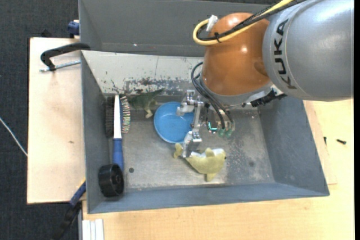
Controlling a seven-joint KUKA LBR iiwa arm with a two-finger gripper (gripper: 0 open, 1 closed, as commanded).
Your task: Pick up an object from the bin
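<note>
My gripper (206, 135) hangs low over the middle of the bin with its fingers apart and nothing between them. The front fingertip (190, 146) comes down at the right edge of a blue round dish (170, 122) and just above a crumpled pale-yellow thing (207, 162) near the front wall. The other finger stands behind it, at the dish's back right edge. A green toy animal (147, 102) lies behind the dish, by the back wall.
Along the left wall lies a brush (116, 121) with black bristles and a white and blue handle. A black round knob (111, 180) sits in the front left corner. The arm's orange cover hides the bin's back right part.
</note>
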